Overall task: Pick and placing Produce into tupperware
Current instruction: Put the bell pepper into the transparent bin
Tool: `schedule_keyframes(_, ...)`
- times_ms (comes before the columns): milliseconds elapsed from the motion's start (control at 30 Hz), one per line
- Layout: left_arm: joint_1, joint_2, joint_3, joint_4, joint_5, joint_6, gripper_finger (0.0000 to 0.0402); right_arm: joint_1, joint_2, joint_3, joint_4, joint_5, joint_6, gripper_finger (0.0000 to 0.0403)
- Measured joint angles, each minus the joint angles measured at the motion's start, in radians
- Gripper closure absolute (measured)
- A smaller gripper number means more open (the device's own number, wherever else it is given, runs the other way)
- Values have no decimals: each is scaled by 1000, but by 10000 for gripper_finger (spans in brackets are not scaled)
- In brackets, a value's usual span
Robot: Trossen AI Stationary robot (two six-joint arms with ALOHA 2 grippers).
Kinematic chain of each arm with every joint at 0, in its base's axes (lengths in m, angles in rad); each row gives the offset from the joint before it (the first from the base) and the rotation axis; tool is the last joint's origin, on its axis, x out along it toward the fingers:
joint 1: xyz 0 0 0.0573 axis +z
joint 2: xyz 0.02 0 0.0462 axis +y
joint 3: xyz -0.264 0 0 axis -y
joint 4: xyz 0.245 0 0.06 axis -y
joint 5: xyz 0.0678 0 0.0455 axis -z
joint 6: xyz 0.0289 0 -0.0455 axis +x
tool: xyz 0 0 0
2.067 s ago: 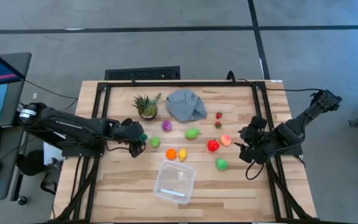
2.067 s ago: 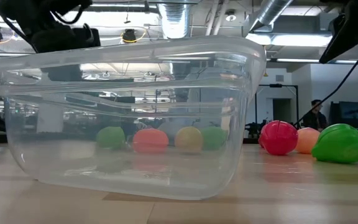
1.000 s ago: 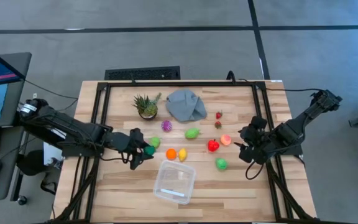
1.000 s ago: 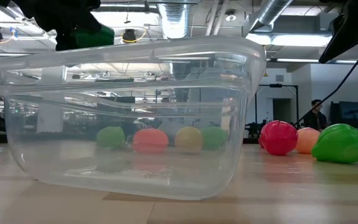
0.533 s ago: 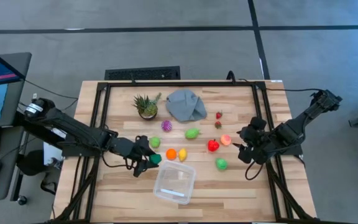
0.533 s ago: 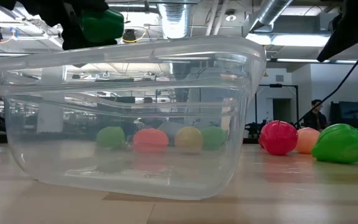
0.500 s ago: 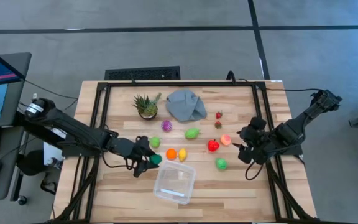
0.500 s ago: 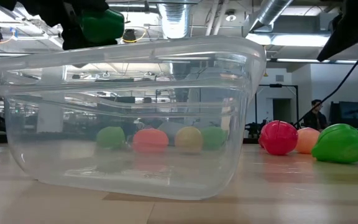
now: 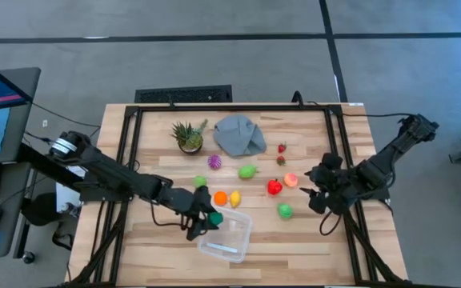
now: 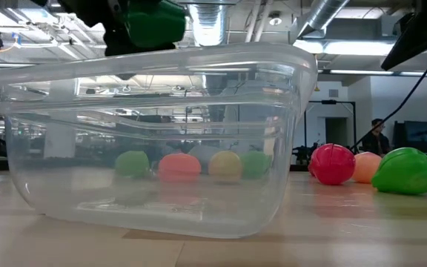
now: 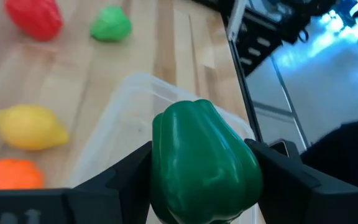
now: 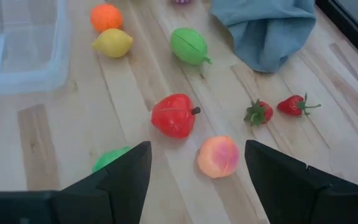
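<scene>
**Green pepper over the tub, drop pending**

Green pepper (image 11: pixel 202 163) was pinched tight in my left gripper (image 9: pixel 204 219), hanging right at the near rim of the tupperware (image 9: pixel 234 244). In the low view it sat above the tub's top edge, not inside. The tub looked empty otherwise, as far as I could tell.

My take on doing this bit right: get the pepper fully past the rim and over the middle before letting go, then lower a little so it doesn't bounce off the thin plastic wall or nudge the tub along the table. Open slow, lift straight up.

My right gripper (image 9: pixel 317 195) waited at the right side of the table, fingers apart and holding nothing, near the peach (image 12: pixel 219 156) and red pepper (image 12: pixel 173 116).

Surface was a pale wood table (image 9: pixel 158 236) in a black frame. Left out on it: lemon (image 9: pixel 234 198), orange (image 9: pixel 220 197), a couple of green pieces, two strawberries (image 12: pixel 279 108), a purple one, plus a grey-blue cloth (image 9: pixel 239 134) and a potted plant (image 9: pixel 189 136).

Room behind looked like an open workshop, ducts overhead, a person far back.
</scene>
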Motion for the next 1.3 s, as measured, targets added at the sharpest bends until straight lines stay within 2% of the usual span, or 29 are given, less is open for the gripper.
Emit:
schedule_keyframes(167, 10, 45, 34, 1, 17, 22, 182, 41, 0, 0, 4, 31, 18, 121)
schedule_keyframes(733, 11, 91, 37, -34, -70, -55, 180, 255, 0, 0, 49, 185, 126, 121)
schedule_keyframes(1133, -4, 288, 260, -238, -82, 34, 180, 297, -1, 0, 45, 210, 159, 121)
schedule_keyframes(1300, -8, 291, 278, -342, -96, 46, 180, 318, -1, 0, 45, 212, 165, 121)
